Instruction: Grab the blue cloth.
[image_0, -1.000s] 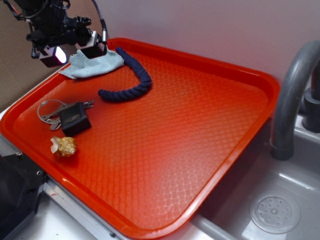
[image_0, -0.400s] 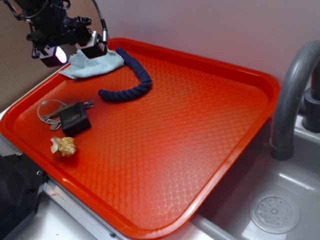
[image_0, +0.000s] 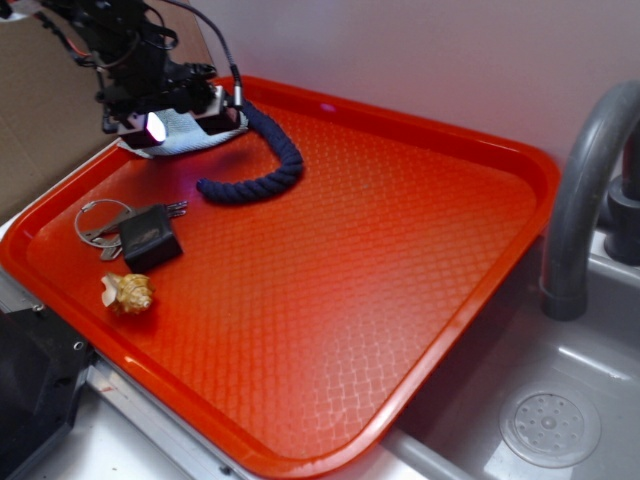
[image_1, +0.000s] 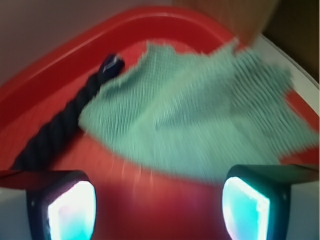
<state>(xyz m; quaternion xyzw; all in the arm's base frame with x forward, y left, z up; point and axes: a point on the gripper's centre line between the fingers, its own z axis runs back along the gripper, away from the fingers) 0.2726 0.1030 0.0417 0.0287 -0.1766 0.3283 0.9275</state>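
The blue cloth (image_0: 186, 141) is a pale ribbed rag lying flat in the far left corner of the red tray (image_0: 400, 280). My gripper (image_0: 190, 122) hovers right over it and hides most of it in the exterior view. In the wrist view the cloth (image_1: 200, 115) spreads just ahead of the gripper (image_1: 157, 210). Its two lit fingertips (image_1: 70, 210) stand wide apart with only bare tray between them, so the gripper is open and holds nothing. The wrist view is blurred by motion.
A dark navy twisted rope (image_0: 270, 170) curves along the cloth's right side, its end (image_1: 111, 65) touching the cloth's edge. Keys with a black fob (image_0: 145, 235) and a shell (image_0: 127, 293) lie on the tray's left. A grey faucet (image_0: 585, 190) and sink drain (image_0: 550, 428) are at the right.
The gripper has moved right and down from the tray's far left rim to directly over the cloth, now covering most of it. The cloth and rope have not moved.
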